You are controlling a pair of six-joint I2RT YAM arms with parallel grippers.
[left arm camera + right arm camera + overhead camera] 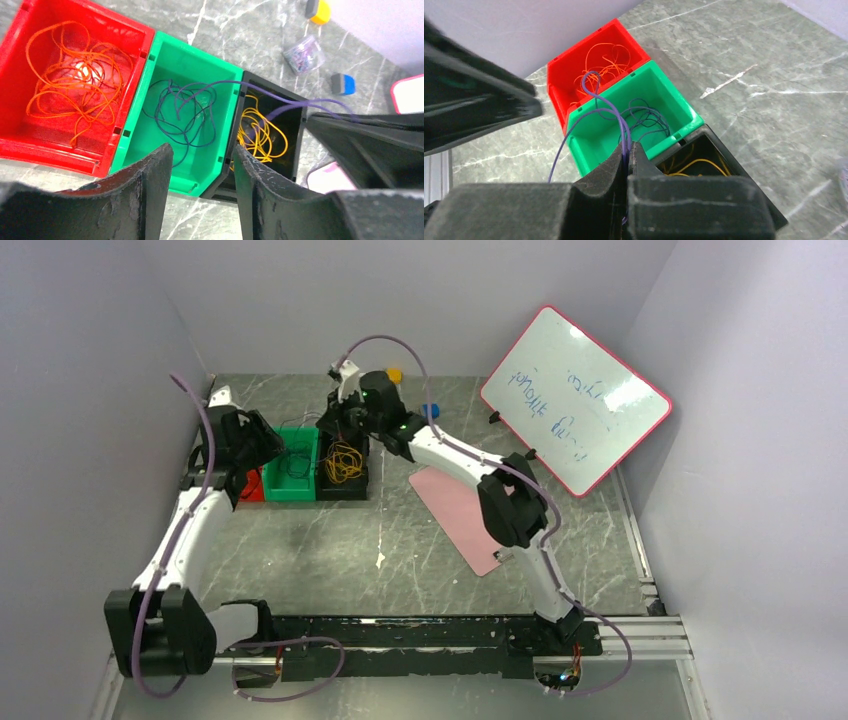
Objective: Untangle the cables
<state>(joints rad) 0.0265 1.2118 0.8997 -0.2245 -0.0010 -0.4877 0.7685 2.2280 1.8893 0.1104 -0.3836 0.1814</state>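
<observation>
**Top view.** The left arm [185, 530] is stretched forward along the left side. The left gripper [262, 443] is above the red bin [252, 487] and green bin [298, 468]. The right arm [470, 465] reaches diagonally toward the far left, its elbow over a pink mat [455, 510]. The right gripper [345, 420] is above the black bin [343, 485], where the yellow cable [343, 462] shows. A whiteboard [575, 400] leans at the right.

**Left wrist view.** The left jaws are apart with nothing between them, over the green bin's near rim. The orange cable [75, 80] is coiled in the red bin. The dark blue cable [185, 115] lies in the green bin, with one strand rising across the black bin to the right gripper. Only this view shows all three bins' contents clearly.

**Right wrist view.** The right jaws are clenched on the dark blue cable. It loops up beyond the fingertips and falls back into the green bin. The pinch itself shows only here.
</observation>
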